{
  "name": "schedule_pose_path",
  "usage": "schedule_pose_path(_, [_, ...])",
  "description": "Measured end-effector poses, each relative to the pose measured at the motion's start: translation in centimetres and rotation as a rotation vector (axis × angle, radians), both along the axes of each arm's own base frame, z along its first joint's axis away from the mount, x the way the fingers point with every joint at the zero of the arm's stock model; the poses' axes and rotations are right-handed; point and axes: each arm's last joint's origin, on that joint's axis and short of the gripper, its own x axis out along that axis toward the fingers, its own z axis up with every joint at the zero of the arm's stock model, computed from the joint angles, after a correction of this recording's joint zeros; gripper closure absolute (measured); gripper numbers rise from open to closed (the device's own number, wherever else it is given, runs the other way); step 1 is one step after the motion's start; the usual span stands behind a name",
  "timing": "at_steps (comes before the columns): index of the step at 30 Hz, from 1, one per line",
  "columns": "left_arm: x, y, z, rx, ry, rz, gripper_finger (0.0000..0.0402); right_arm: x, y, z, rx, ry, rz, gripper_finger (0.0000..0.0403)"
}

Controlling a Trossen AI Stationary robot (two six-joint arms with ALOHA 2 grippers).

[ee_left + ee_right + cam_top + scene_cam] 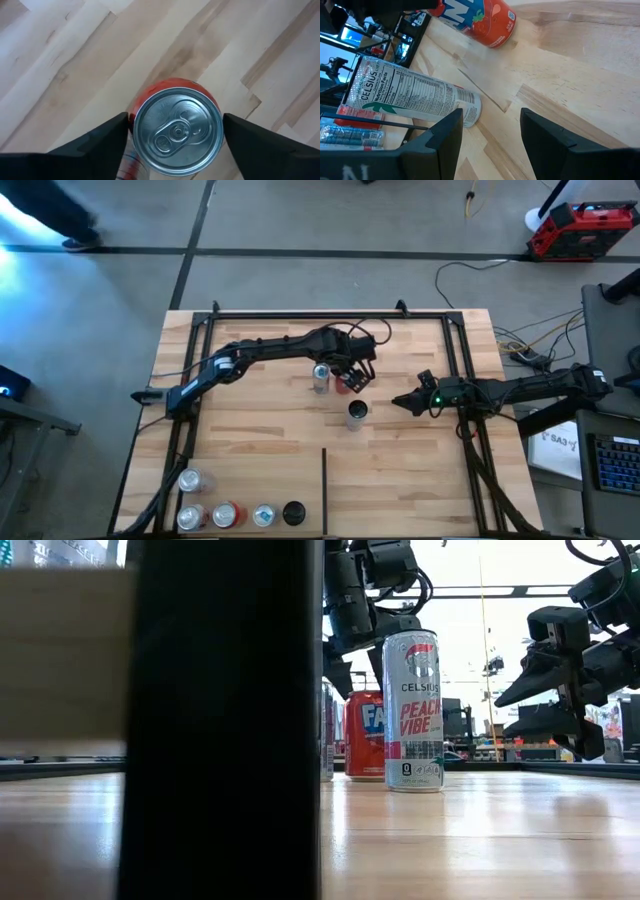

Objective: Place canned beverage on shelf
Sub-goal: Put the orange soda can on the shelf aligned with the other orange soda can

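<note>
Left tool (352, 376) poised over red can (345, 383), fingers spread either side

Red can (177, 131), silver top; pale streaky wooden shelf (70, 60).

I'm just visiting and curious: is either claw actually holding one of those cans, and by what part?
No. The left gripper straddles the red can, fingers clear of its sides. The right gripper holds nothing.
</note>
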Motion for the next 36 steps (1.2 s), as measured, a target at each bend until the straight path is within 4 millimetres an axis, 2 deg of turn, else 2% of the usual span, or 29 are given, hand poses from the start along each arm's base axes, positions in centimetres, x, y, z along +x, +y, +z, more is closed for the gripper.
schedule_pose_path(6, [0.0,-0.1,-0.6,-0.051,0.012,-0.012,0.0055,0.0,0.0,0.0,0.000,0.000,0.001,0.0220])
schedule_pose_path(11, [0.4,-0.1,-1.5,-0.056,0.019,-0.010,0.0047,0.0,0.0,0.0,0.000,0.000,0.001,0.0220])
schedule_pose_path(15, [0.4,-0.1,-2.0,-0.059,0.038,-0.009,0.0063,0.0,0.0,0.0,0.000,0.000,0.000,0.0220])
schedule_pose_path(20, [0.4,-0.1,-2.1,-0.057,0.049,-0.016,0.0118,0.0,0.0,0.0,0.000,0.000,0.000,0.0220])
schedule_pose_path(30, [0.1,0.3,-1.4,-0.055,0.052,-0.022,0.0120,0.0,0.0,0.0,0.000,0.000,0.000,0.0220])
schedule_pose_path(33, [0.0,1.3,-0.2,-0.031,0.027,-0.028,0.0120,0.0,0.0,0.0,0.000,0.000,0.000,0.0220])
schedule_pose_path(36, [-0.9,3.1,1.1,-0.007,0.008,0.000,0.0120,0.0,0.0,0.0,0.000,0.001,0.000,0.0220])
